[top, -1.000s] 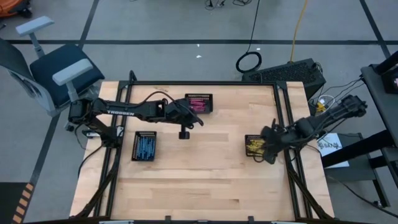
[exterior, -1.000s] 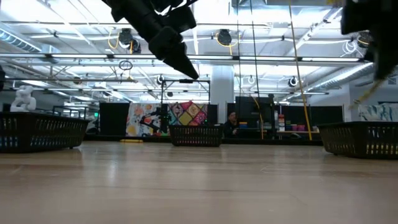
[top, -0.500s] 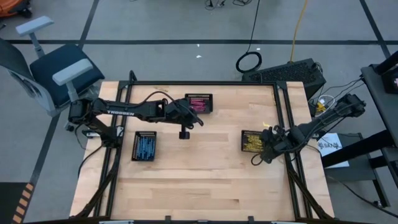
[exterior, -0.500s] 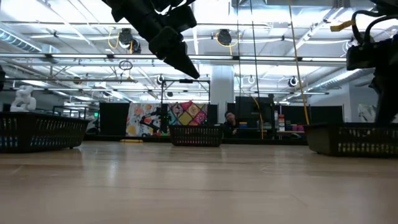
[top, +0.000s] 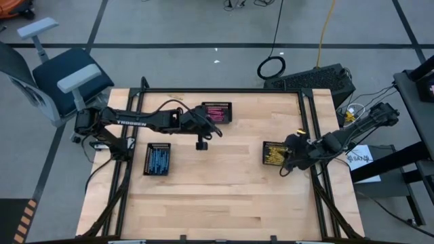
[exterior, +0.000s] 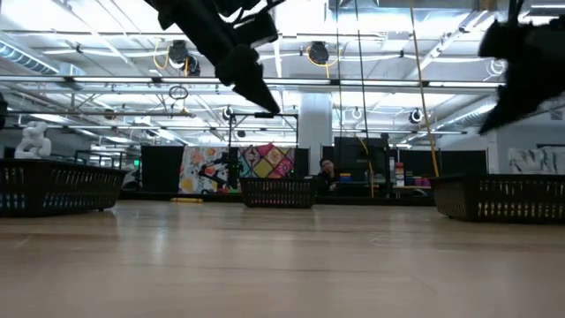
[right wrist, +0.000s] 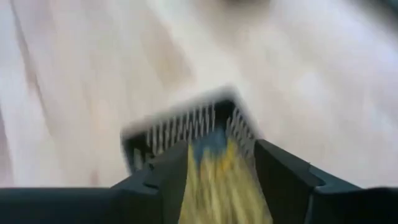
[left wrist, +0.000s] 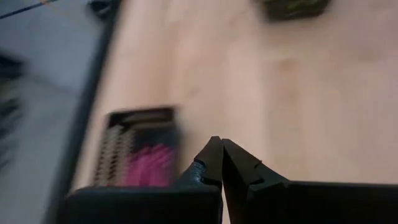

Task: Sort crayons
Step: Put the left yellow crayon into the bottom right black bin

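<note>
Three small black mesh baskets stand on the wooden table. One holds pink crayons (top: 217, 112) at the far middle, one holds blue crayons (top: 157, 160) at the left, and one holds yellow crayons (top: 274, 154) at the right. My right gripper (right wrist: 221, 171) hangs open above the near-right part of the yellow basket (right wrist: 186, 127), with yellow crayons (right wrist: 221, 186) showing between its fingers. It is well above the basket's rim in the low view (exterior: 508, 97). My left gripper (top: 201, 144) is shut and raised over bare table near the pink basket (left wrist: 140, 155).
Black frame rails (top: 308, 129) run along the table's left and right sides. Bare wood (top: 217, 196) fills the middle and near half of the table. A chair (top: 54, 81) stands off the far-left corner.
The yellow basket has slid a little toward the table's left and far side. My right gripper went with it toward the left, then rose above the basket's rim.
</note>
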Robot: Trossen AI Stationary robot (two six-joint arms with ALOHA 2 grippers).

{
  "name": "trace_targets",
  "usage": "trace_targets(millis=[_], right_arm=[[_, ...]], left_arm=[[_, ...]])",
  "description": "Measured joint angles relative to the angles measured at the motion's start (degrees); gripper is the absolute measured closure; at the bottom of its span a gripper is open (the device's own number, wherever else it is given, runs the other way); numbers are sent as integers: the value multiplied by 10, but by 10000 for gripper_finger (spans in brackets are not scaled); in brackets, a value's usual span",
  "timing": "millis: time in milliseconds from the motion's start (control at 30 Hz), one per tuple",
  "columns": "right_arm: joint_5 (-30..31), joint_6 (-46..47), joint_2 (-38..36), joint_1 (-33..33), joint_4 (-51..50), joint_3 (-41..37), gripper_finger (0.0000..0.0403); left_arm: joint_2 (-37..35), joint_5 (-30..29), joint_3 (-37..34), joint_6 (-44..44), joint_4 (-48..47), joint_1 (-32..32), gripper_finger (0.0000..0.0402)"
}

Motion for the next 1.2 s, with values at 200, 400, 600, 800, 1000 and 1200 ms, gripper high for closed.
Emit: trace_targets(millis=[200, 400, 600, 800, 1000, 1200], right_arm=[[92, -136, 2, -6, 215, -31, 221], [89, -224, 52, -17, 556, -130, 228], [61, -292, 130, -29, 781, -189, 229], [61, -304, 172, -41, 821, -189, 229], [59, -265, 179, -71, 868, -189, 229], [32, -301, 180, -97, 881, -189, 229]], left_arm=[[0, -235, 0, -47, -46, 21, 398], [0, -244, 0, -173, -127, 128, 398], [0, -169, 0, -205, -144, 269, 385], [0, -39, 0, -163, -182, 388, 318], [30, 27, 0, -121, -202, 457, 253], [120, 83, 14, -85, -187, 473, 245]])
